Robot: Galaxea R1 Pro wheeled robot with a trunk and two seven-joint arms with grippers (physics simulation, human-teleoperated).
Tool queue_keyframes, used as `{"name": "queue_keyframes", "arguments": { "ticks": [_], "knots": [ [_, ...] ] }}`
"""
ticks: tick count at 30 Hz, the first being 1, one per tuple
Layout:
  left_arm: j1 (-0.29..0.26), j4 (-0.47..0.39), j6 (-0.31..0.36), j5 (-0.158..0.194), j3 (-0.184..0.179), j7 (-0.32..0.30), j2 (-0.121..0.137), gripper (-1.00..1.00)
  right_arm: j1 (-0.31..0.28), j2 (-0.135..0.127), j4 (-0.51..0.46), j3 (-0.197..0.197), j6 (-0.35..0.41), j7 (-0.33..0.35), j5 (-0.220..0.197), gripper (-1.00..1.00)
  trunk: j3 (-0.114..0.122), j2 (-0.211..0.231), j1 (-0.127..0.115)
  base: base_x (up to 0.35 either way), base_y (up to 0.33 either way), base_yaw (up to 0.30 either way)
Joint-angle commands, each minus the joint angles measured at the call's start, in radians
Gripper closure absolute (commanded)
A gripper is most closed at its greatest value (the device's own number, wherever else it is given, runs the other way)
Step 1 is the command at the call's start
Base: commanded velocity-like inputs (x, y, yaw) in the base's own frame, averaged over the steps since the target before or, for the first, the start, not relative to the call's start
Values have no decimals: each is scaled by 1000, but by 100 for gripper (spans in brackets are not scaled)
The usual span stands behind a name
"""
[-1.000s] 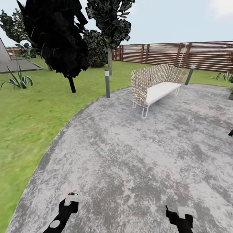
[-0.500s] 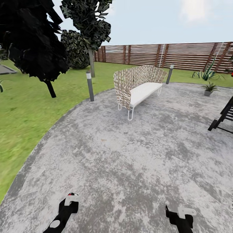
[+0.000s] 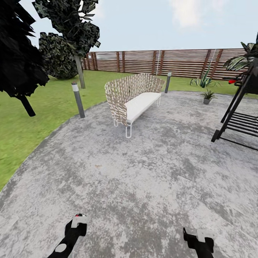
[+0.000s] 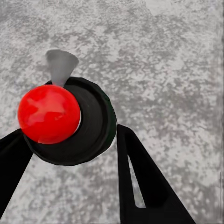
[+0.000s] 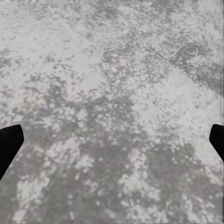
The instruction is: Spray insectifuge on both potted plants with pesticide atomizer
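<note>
Where the patio spreads grey and mottled ahead, bare concrete takes the whole near and middle ground. Its curved edge runs from 8 o'clock up to about 11 o'clock, with lawn beyond it. A bollard stands on that edge at 11 o'clock; a second one stands at the far rim near 12 o'clock. A wicker bench sits on the patio just left of 12 o'clock, angled away. A black grill stand closes the 2 o'clock side. A slat fence bounds the far side, with dark trees at 10 to 11 o'clock.

One potted plant stands at the far patio edge, about 1 o'clock, between the far bollard and the grill, well apart from both grippers. A taller spiky plant grows behind it by the fence.

The left gripper hangs low at 7 o'clock, the right gripper low at 5 o'clock, both over bare concrete. In the left wrist view the black fingers stand apart either side of a black disc with a red ball, which are parts of the held pesticide atomizer. In the right wrist view the fingertips show at opposite borders, wide apart, with only concrete between.
</note>
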Motion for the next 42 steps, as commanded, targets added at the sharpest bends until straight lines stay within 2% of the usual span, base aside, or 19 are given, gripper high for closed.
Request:
{"name": "queue_keyframes", "arguments": {
  "ticks": [1, 42],
  "knots": [
    [0, 0, -3, -7, 4, 1, 0, 100, -1, 0, 1, 0, -3, -3, 4, -100, 0, 0, 0, 338, 0, -300],
    [0, 3, -1, -6, 6, 1, 0, 100, -1, 0, 3, 0, -3, 0, 2, -100, 22, 0, 0, 338, 0, -288]
  ]
}}
